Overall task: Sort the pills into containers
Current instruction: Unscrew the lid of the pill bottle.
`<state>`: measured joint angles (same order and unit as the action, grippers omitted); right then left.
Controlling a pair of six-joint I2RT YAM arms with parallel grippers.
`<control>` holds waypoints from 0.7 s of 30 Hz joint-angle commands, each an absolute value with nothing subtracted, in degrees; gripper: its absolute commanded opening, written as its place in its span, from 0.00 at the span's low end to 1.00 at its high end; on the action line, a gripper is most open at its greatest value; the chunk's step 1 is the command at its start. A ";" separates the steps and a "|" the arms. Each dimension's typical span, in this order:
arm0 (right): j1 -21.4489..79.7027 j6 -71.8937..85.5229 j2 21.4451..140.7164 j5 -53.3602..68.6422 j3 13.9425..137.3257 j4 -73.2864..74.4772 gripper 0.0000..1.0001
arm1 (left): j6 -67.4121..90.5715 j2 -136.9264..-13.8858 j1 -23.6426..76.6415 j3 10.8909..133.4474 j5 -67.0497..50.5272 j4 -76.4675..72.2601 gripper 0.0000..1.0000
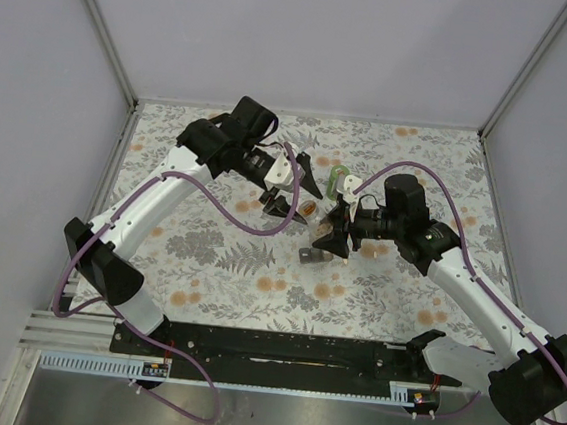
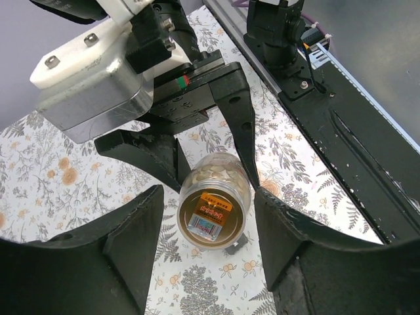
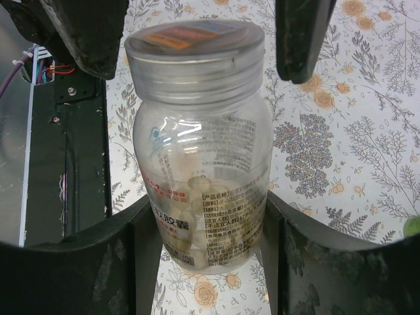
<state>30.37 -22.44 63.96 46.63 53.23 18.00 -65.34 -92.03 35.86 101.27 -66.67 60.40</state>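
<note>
Grip on the right looks firm: my right gripper (image 3: pixel 209 226) is clamped on the lower body of the pill bottle (image 3: pixel 203 164), held over the floral bench (image 3: pixel 367 131). My left gripper (image 2: pixel 209 197) stands wide, fingers flanking the screw cap (image 3: pixel 193 52) without touching. I judge this the lid-opening step; next I close squarely on the cap and twist

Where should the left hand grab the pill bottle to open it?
Grab the round lid, coming straight at its labelled top with a finger on each side. The right hand grips the pill bottle's clear body, so the lid sticks out free, facing the open left hand.
</note>
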 commanded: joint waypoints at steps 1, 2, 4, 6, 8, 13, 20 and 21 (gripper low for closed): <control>30.41 -23.03 63.11 47.81 55.11 16.96 0.01 | -64.69 -91.58 36.04 101.08 -68.65 58.27 0.61; 30.50 -23.11 63.11 47.81 55.11 16.96 0.01 | -64.77 -91.50 36.04 100.99 -68.38 58.27 0.61; 30.50 -23.12 63.02 47.81 55.11 16.96 0.01 | -64.69 -91.23 36.04 100.46 -68.20 58.18 0.61; 30.50 -23.12 62.93 47.81 55.02 16.96 0.01 | -64.60 -91.06 36.03 99.93 -67.77 58.27 0.62; 30.50 -23.03 62.93 47.90 55.02 16.96 0.01 | -64.69 -90.88 35.95 99.67 -67.59 58.18 0.62; 30.50 -23.12 62.93 47.81 54.93 16.96 0.01 | -64.16 -90.97 35.60 99.58 -67.59 58.18 0.59; 30.50 -22.94 62.84 47.64 54.93 16.79 0.01 | -63.20 -90.70 35.33 99.23 -68.03 58.36 0.44; 30.50 -23.03 62.93 47.38 54.93 16.53 0.01 | -62.85 -90.62 35.33 99.05 -67.94 58.36 0.43</control>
<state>30.37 -22.55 63.94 46.65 53.23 18.02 -63.48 -92.03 35.66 99.59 -66.22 59.72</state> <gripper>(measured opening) 0.618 0.472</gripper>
